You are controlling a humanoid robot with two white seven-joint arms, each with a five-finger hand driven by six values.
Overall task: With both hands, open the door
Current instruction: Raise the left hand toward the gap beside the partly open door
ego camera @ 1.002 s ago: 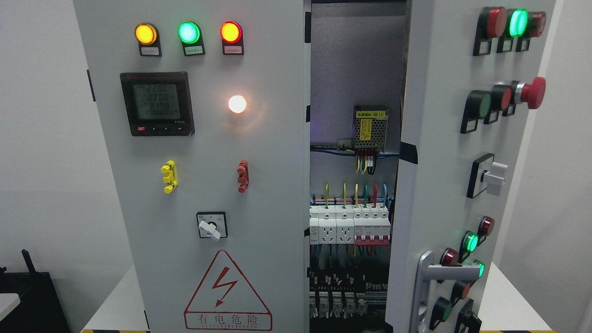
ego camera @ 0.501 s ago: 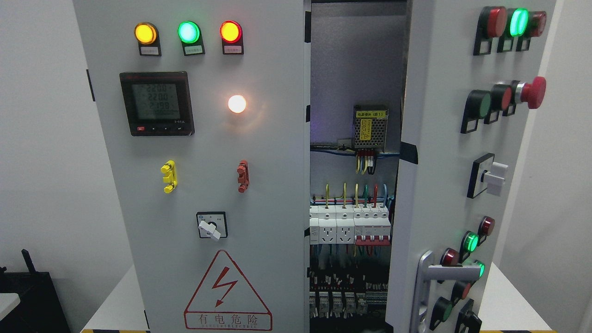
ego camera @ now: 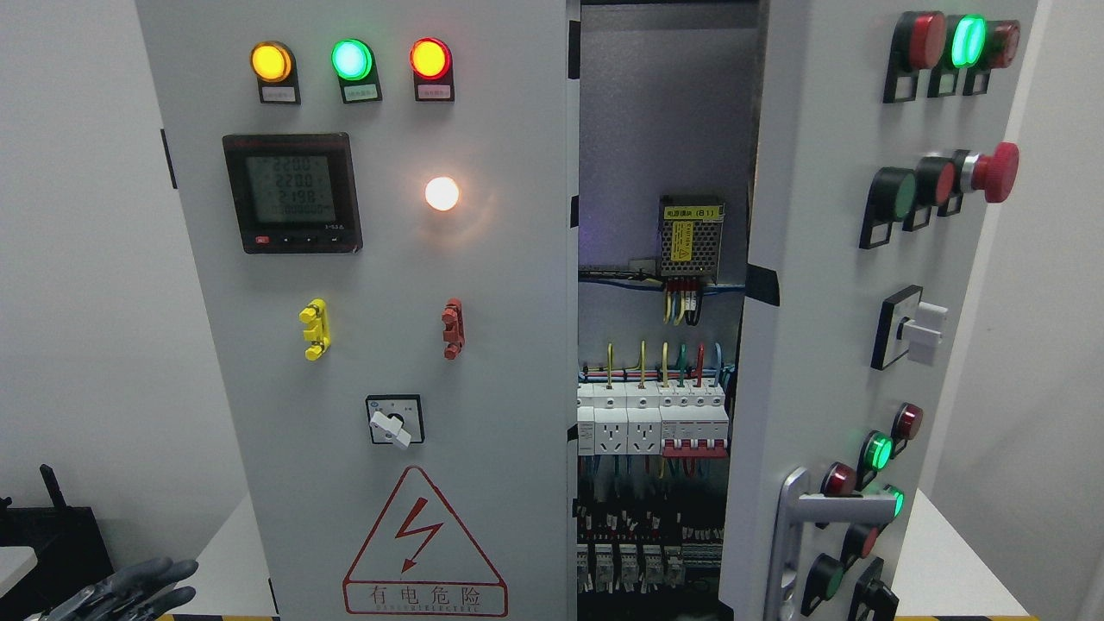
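Pale grey door with amber, green, red lamps; seemingly dark grey left hand.

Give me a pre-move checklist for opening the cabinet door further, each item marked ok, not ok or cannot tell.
1. Right door already ajar, interior wiring visible: ok.
2. Door handle in view and unobstructed: ok.
3. Left hand in view, at the lower left corner with fingers spread, holding nothing, far from the handle: not ok.
4. Right hand in view: not ok, it does not show.
5. Left panel shut, lamps lit: ok.
6. Space for the door to swing right: cannot tell.
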